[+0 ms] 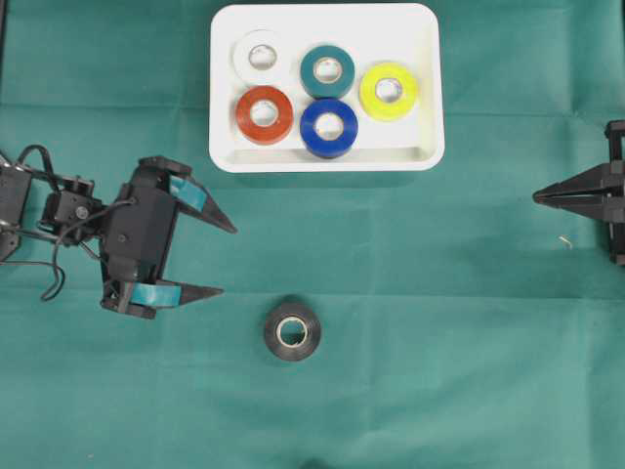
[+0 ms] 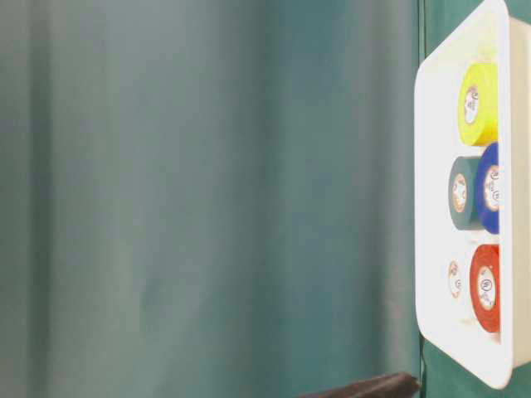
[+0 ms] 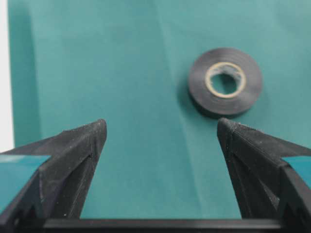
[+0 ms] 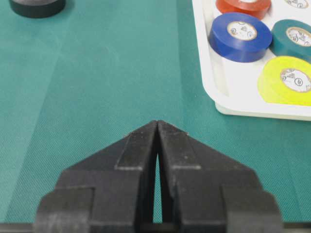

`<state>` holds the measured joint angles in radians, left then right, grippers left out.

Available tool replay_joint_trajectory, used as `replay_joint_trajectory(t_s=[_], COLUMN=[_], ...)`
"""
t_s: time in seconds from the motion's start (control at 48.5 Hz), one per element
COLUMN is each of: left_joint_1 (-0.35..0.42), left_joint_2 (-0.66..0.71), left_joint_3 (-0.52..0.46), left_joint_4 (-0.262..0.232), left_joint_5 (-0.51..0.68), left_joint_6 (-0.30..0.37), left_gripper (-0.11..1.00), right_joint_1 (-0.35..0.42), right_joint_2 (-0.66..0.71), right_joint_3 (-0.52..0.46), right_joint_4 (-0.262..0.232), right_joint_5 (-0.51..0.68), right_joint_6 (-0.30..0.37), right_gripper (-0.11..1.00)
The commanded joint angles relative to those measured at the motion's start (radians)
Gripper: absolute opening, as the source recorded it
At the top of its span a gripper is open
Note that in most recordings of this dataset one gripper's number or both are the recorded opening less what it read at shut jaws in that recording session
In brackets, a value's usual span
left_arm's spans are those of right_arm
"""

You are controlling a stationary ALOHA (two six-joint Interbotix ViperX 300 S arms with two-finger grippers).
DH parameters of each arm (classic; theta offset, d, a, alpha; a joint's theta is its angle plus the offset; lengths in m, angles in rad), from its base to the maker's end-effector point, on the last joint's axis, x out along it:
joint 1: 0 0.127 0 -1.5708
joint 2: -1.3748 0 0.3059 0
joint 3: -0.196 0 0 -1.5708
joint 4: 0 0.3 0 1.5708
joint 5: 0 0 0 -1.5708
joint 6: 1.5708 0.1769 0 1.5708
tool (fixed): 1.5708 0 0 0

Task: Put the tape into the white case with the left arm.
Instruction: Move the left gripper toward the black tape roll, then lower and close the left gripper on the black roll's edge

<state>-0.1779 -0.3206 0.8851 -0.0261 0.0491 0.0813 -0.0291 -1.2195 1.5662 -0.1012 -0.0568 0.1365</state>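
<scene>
A desk point(image 1: 469, 391) covered in green cloth, seen from above. Near its far edge sits the white case point(image 1: 422, 88), a shallow tray with rounded corners. Inside the case lie five tape rolls, flat on their sides: a white roll point(image 1: 260, 57) in the far left corner, a teal roll point(image 1: 327, 69) beside it, a yellow roll point(image 1: 389, 91) toward the right wall, a red roll point(image 1: 264, 114) in front of the white one, and a blue roll point(image 1: 329, 127) just beside the red one and touching the teal one.

Outside the case, well in front of its near wall, a black tape point(image 1: 292, 329) lies flat on the cloth, alone.

The left pincer point(image 1: 221, 260) hovers in front of the case's left corner, to the left of the black tape. Its two pointed fingers with teal bands are spread wide apart and hold nothing. In the left wrist view, the black tape lies ahead of the fingertips, nearer the right one, not touching either.

The right pincer point(image 1: 536, 197) sits well to the right of the case, its black fingers pressed together to a point, gripping nothing.
</scene>
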Motion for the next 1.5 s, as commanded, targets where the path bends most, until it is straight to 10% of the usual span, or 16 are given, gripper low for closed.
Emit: replay_joint_trajectory(t_s=[0.0, 1.484], left_joint_1=[-0.009, -0.041], left_joint_2=[0.008, 0.540], left_joint_3=[-0.037, -0.388], left_joint_4=[-0.002, 0.000], left_joint_5=[0.005, 0.110], left_joint_6=[-0.002, 0.003], left_gripper=[0.95, 0.95], right_joint_1=[-0.002, -0.002], right_joint_2=[0.005, 0.006], right_joint_3=[-0.009, -0.008], right_joint_4=[-0.002, -0.002], right_joint_5=[-0.009, -0.014], right_joint_6=[0.002, 0.002], right_gripper=[-0.09, -0.09])
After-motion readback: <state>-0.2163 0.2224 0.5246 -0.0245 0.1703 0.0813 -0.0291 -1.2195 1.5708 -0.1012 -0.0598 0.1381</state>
